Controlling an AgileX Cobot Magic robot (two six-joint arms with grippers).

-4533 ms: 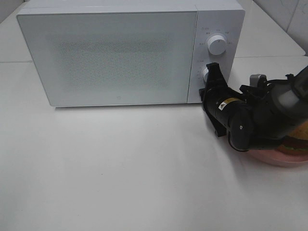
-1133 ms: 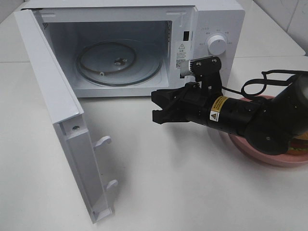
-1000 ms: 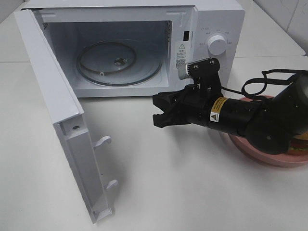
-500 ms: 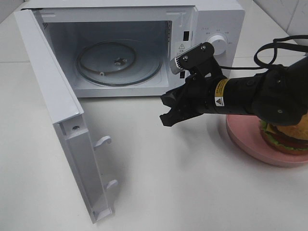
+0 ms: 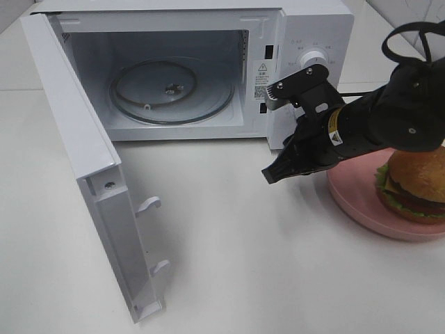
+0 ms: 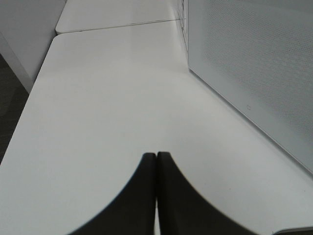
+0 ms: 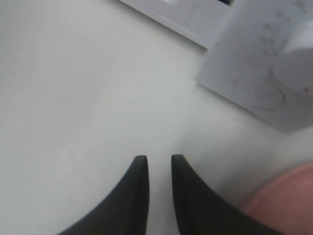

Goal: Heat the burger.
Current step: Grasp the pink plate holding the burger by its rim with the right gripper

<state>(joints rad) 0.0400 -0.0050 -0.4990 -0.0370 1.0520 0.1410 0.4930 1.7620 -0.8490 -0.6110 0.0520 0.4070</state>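
exterior high: the microwave (image 5: 316, 28) stands with its door (image 5: 76, 139) swung wide open and the glass turntable (image 5: 170, 87) bare inside. the right gripper (image 5: 273, 174) hangs tilted down over the white table (image 5: 278, 278), just in front of the microwave's control side and below the knob (image 5: 312, 59). the burger (image 5: 416, 184) sits on the pink plate (image 5: 351, 198) behind the gripper's tips, beside the arm's dark body and near it, not touched by the fingers. from here the tips look close together, with nothing between them. left wrist: the left gripper (image 6: 156, 155) is clenched, both dark fingers pressed together along a thin seam, nothing held. bare table runs ahead of it, and the door's dotted outer face (image 6: 254, 73) stands off to one side, apart from the tips. right wrist: the right gripper (image 7: 159, 159) shows a narrow slit between its two fingers, released, gripping nothing. table lies straight ahead, the microwave's panel corner and a blurred knob (image 7: 298, 51) lie further ahead to one side, and the pink plate rim (image 7: 283, 200) sits just beside one finger. the burger is out of this view.
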